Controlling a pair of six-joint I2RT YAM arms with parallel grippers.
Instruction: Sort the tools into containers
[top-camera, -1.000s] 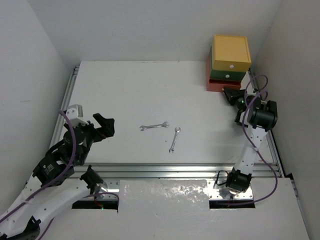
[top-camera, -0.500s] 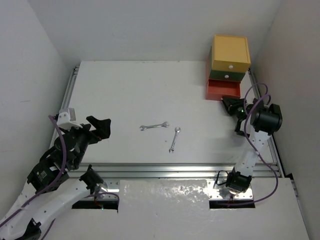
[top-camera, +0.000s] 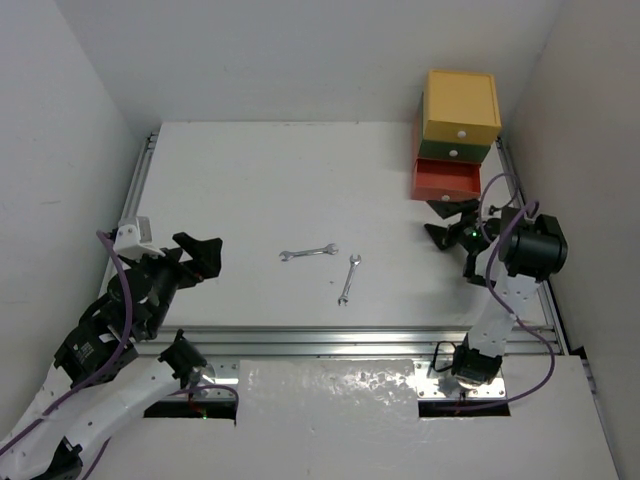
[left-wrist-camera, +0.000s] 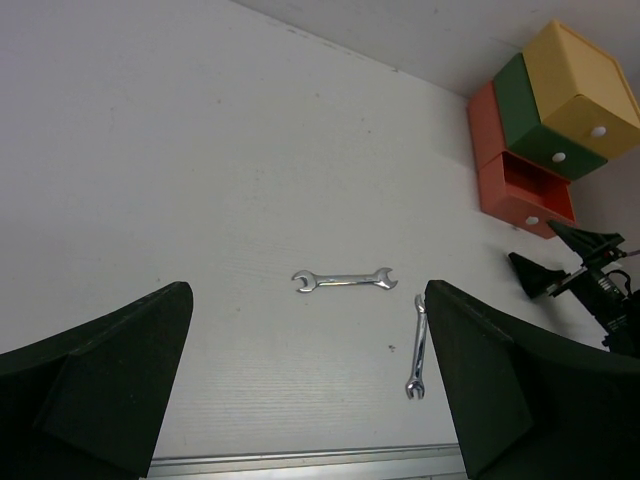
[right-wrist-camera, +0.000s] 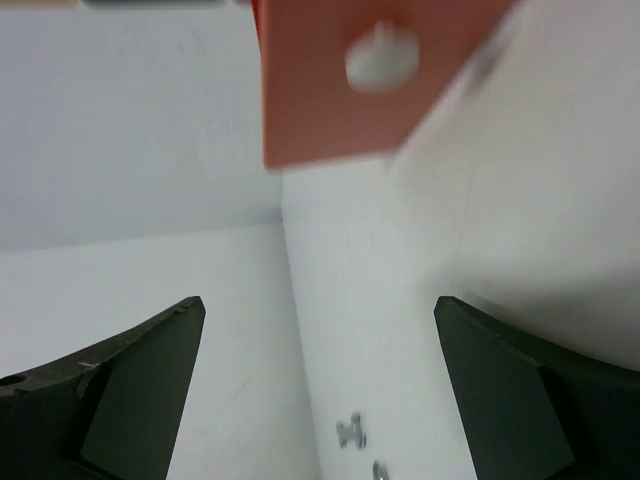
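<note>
Two small silver wrenches (top-camera: 308, 252) (top-camera: 348, 278) lie apart mid-table; the left wrist view shows them too, one (left-wrist-camera: 345, 281) lying crosswise and one (left-wrist-camera: 416, 346) lengthwise. The containers stand stacked at the back right: yellow drawer (top-camera: 462, 105), green drawer (top-camera: 455, 150), and orange-red drawer (top-camera: 447, 180) pulled out at the bottom. My right gripper (top-camera: 436, 220) is open just in front of the orange-red drawer. In the right wrist view its white knob (right-wrist-camera: 382, 57) sits beyond the spread, empty right gripper (right-wrist-camera: 318, 305). My left gripper (top-camera: 205, 255) (left-wrist-camera: 308, 310) is open, left of the wrenches.
An aluminium rail (top-camera: 330, 340) runs along the table's near edge, with more rails at the left and right sides. White walls close in the table at the back and on both sides. The drawer stack (left-wrist-camera: 540, 120) stands against the back wall.
The orange-red drawer has slid out toward the front. My right gripper has opened, let go of the knob and backed off. My left arm shifted slightly left, then held still.
</note>
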